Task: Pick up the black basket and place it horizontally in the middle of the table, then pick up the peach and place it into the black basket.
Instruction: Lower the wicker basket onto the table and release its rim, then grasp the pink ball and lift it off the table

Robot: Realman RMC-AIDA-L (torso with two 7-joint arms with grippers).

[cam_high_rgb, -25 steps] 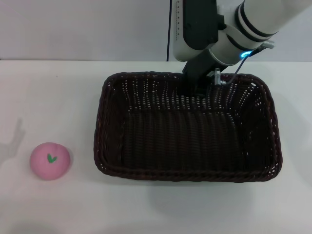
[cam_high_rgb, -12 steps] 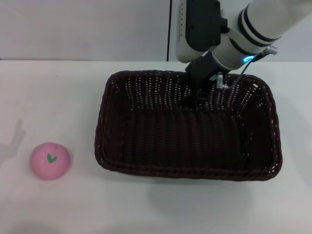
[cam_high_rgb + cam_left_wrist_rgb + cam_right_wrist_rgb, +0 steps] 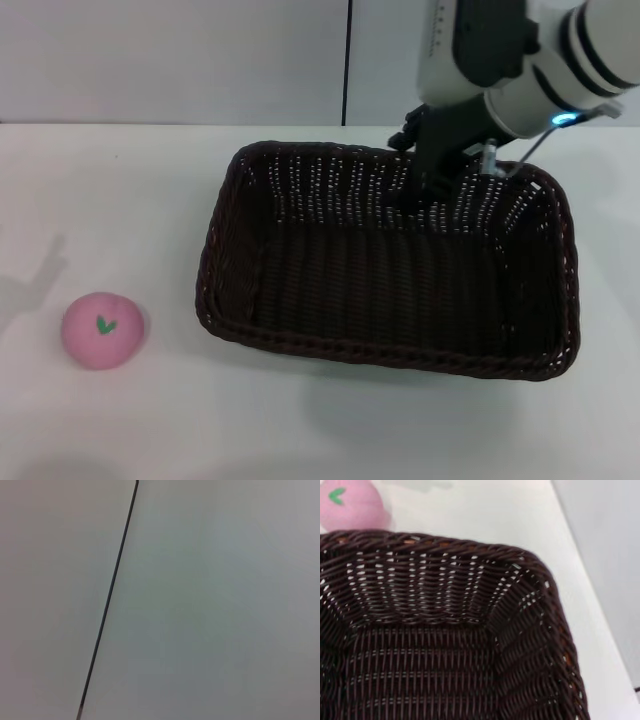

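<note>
Sitting well left of the large dark woven wicker basket [image 3: 385, 265] on the white table [image 3: 150, 180], the small pink toy peach [image 3: 101, 329] looks light and roll-prone, best pinched across its middle, while the right gripper [image 3: 425, 190] lets go of the basket's far rim, jaws opening.

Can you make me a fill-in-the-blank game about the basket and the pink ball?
1. The peach has a small ____ leaf mark.
2. The peach sits on the table, to the ____ of the black basket.
3. The right gripper is at the basket's ____ rim.

Missing words: green; left; far
</note>
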